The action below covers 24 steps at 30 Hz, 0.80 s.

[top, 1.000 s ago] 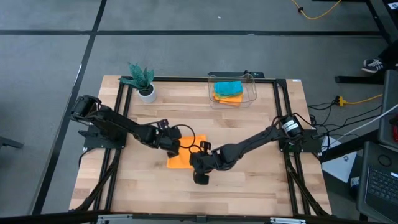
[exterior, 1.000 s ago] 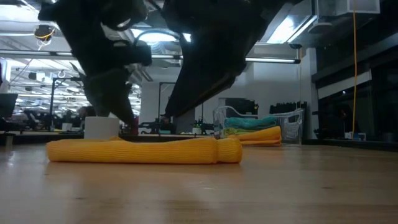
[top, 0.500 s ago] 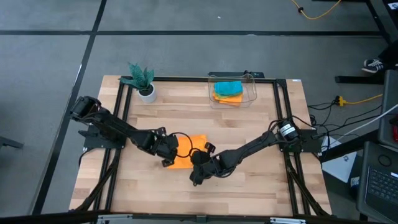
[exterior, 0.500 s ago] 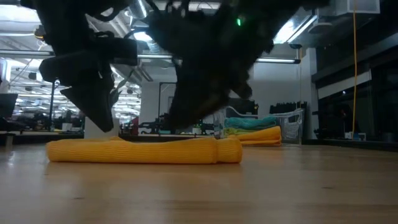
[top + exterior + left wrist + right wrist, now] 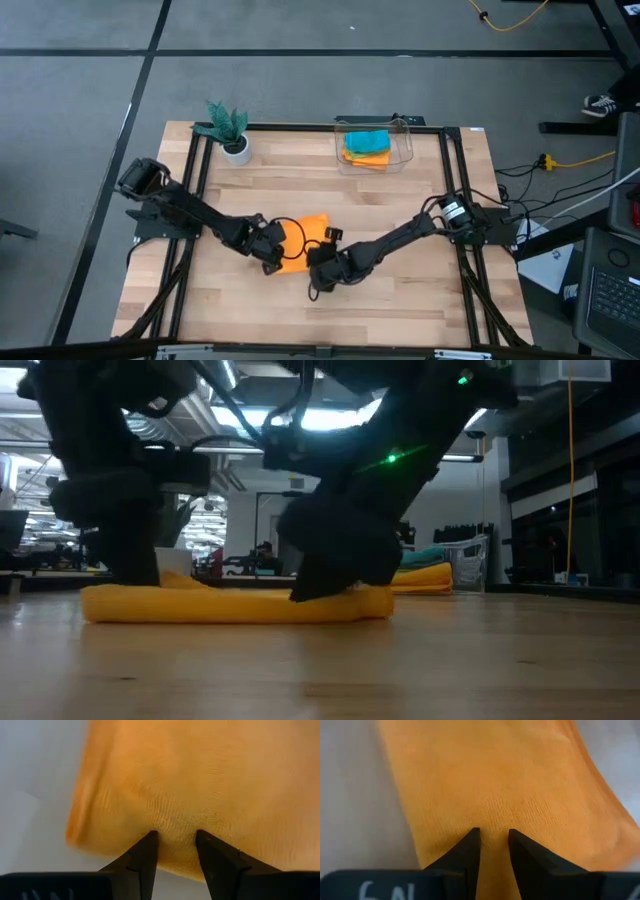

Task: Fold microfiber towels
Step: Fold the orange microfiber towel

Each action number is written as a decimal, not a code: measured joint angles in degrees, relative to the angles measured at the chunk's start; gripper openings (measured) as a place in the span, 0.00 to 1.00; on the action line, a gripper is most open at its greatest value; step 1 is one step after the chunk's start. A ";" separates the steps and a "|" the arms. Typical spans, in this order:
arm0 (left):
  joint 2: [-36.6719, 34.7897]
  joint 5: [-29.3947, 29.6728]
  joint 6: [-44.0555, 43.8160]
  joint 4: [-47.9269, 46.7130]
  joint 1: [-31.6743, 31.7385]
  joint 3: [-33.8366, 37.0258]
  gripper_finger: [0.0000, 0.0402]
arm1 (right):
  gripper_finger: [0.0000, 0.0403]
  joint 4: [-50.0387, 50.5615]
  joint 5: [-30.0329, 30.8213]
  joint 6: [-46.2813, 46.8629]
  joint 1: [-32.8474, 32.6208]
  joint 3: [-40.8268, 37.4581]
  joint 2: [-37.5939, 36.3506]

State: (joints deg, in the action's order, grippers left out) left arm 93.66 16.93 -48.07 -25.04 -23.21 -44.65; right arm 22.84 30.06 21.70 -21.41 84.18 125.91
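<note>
Wooden bench (image 5: 400, 200) carries an orange towel (image 5: 305, 240) near its middle; left tool (image 5: 272, 262) and right tool (image 5: 318, 275) are each at that towel's near edge, jaws part open.

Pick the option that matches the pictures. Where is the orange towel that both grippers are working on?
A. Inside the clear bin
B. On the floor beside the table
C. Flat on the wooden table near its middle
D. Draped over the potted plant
C: the orange towel lies on the wooden table near its middle, with the left gripper and right gripper at its near edge, far from the clear bin.
</note>
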 joint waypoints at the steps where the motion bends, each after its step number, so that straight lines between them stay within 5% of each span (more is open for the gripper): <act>1: 0.26 0.07 -1.38 0.58 -0.83 -0.01 0.34 | 0.26 0.94 -0.08 -1.65 0.64 0.04 -0.05; 13: 0.71 -1.01 -10.28 10.71 -10.49 -0.55 0.34 | 0.26 3.84 -15.90 -28.87 7.44 2.74 -0.32; 24: 0.58 6.31 0.47 -6.35 -7.65 -9.95 0.34 | 0.26 27.93 -17.69 -26.03 5.20 18.69 0.08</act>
State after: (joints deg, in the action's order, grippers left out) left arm 94.24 23.24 -47.59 -31.39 -30.87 -54.60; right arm 50.77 12.38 -4.33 -16.21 102.87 125.99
